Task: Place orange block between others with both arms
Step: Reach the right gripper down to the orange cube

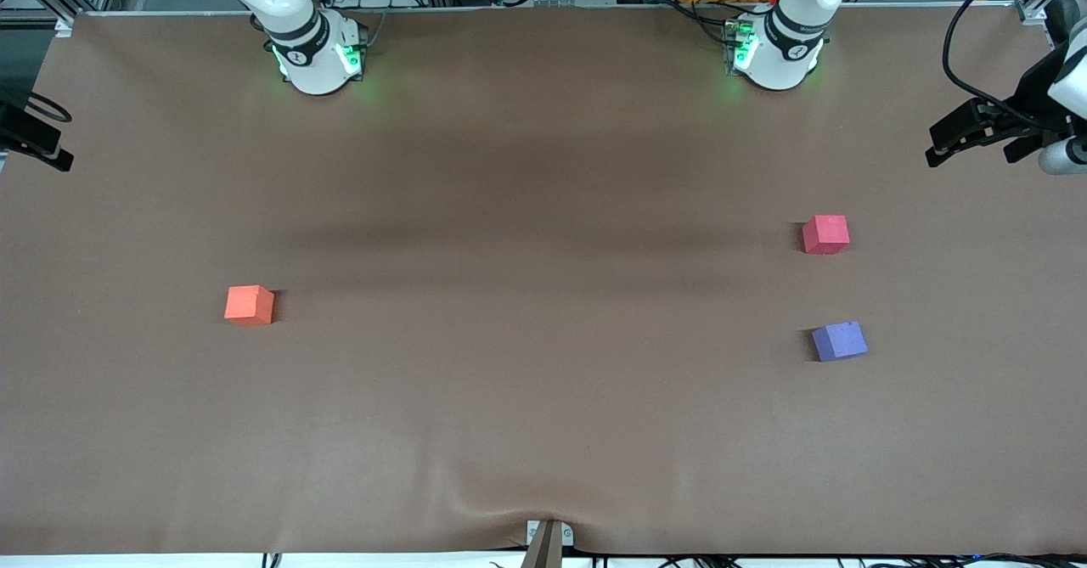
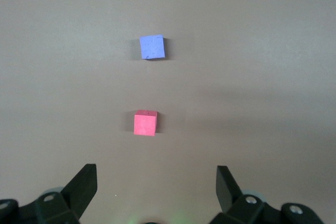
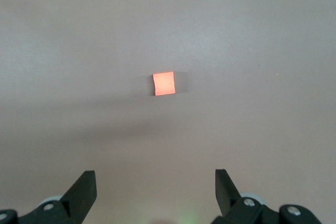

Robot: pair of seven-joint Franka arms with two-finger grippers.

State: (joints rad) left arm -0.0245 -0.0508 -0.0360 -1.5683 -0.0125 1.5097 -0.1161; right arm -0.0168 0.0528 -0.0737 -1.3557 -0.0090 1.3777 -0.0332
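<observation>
Big brown matte table cover (image 1: 543,432), mostly flat with a wrinkle at its near edge. Both grippers hang high with fingers spread, empty – left gripper (image 2: 156,182) over the pinkish-red cube (image 1: 825,234) and notched purple-blue cube (image 1: 839,340), right gripper (image 3: 155,183) over the orange block (image 1: 250,304). The blocky foam cubes sit well apart – orange alone toward the right arm's end, open cloth all around.

Orange block (image 1: 250,304), pinkish-red cube (image 1: 825,234), purple-blue cube (image 1: 839,340), brown table (image 1: 543,424)
</observation>
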